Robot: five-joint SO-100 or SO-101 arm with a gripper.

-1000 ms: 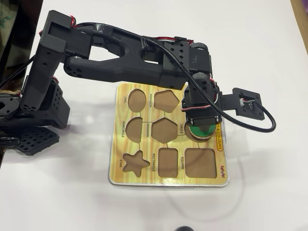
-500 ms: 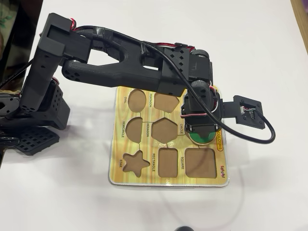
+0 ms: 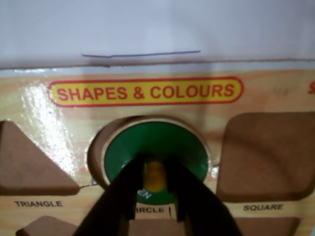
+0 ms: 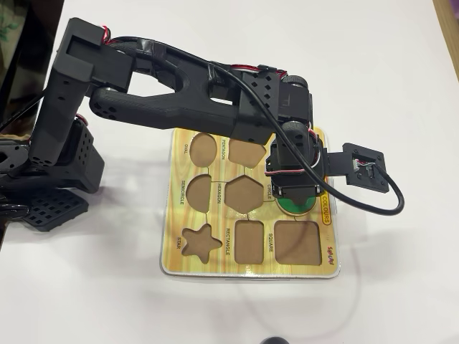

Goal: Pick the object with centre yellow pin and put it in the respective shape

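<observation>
Wrist view: the gripper (image 3: 155, 183) enters from the bottom edge, its 2 dark fingers (image 3: 123, 194) closed on the yellow knob (image 3: 155, 175) of the green disc (image 3: 156, 158). The knob sits between the fingertips; most of the disc's green face lies beyond them, toward the "SHAPES & COLOURS" label (image 3: 145, 91).

The disc lies over the round cut-out (image 3: 98, 156) of the puzzle board (image 3: 39, 123) but is not centred: a brown crescent of the recess shows to the left of the fingers, while on their right the disc's pale rim appears to meet or overlap the board edge. Whether the disc is fully seated or riding on that edge cannot be told.

Overhead view: the gripper (image 4: 295, 199) hides nearly all of the disc (image 4: 297, 208); only a green sliver shows below the wrist, above the square recess (image 4: 297, 241).

Risk: if the fingers part now, the disc may rest tilted on the right-hand rim instead of dropping flat. Pressing down while offset could jam the disc or shift the board (image 4: 188, 252) on the white table (image 4: 401, 86).
</observation>
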